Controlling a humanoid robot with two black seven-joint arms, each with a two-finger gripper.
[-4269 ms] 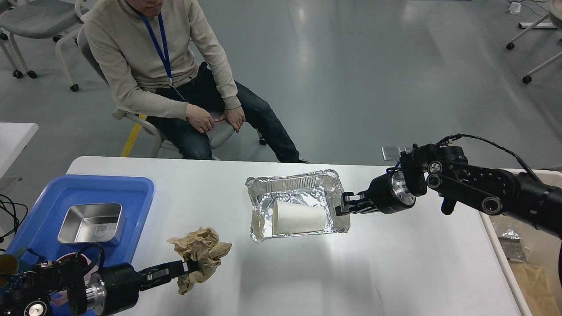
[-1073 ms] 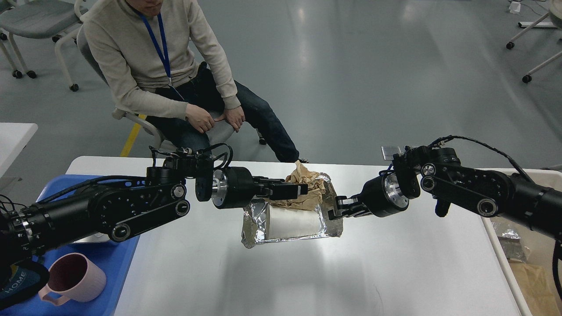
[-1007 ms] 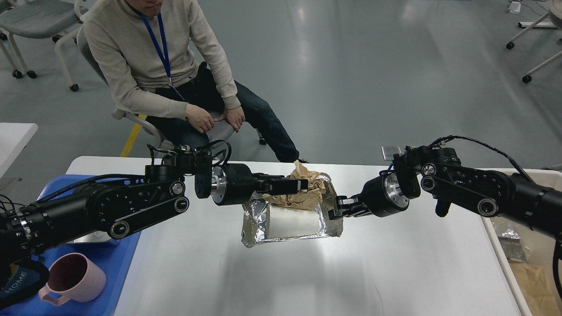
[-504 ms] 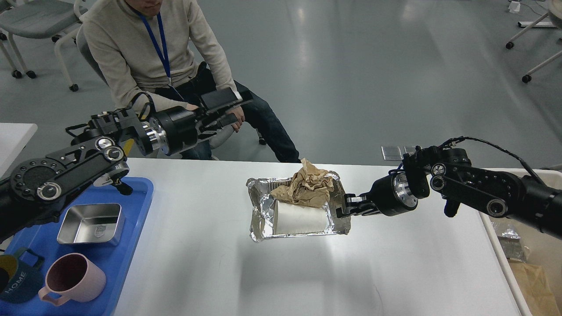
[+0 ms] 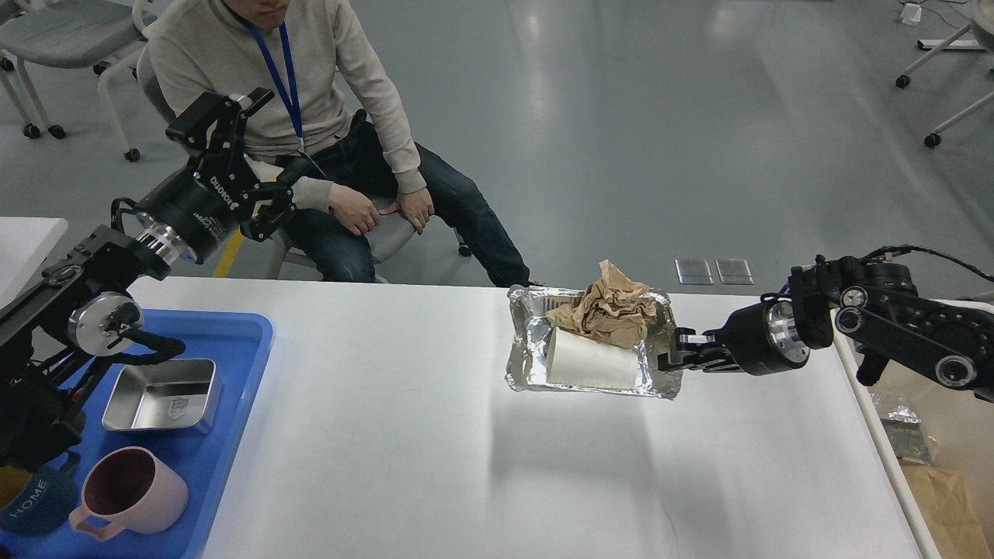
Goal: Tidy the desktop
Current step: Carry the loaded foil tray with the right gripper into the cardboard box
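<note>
Desktop (image 5: 435, 466) broadly bare — right gripper (image 5: 674, 360) pinches foil tray (image 5: 528, 365) edge.

Right pincer (image 5: 674, 359) apparently clamps foil tray (image 5: 524, 365) above desktop (image 5: 466, 466).

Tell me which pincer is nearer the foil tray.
Right. The right pincer grips the foil tray at its right edge. The left pincer is open, raised far off to the tray's left, beyond the desktop, near the seated person.

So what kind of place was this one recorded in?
Probably an office or lab test area: a bare grey floor, rolling chairs, and a seated man with a lanyard watching across a white table.
</note>
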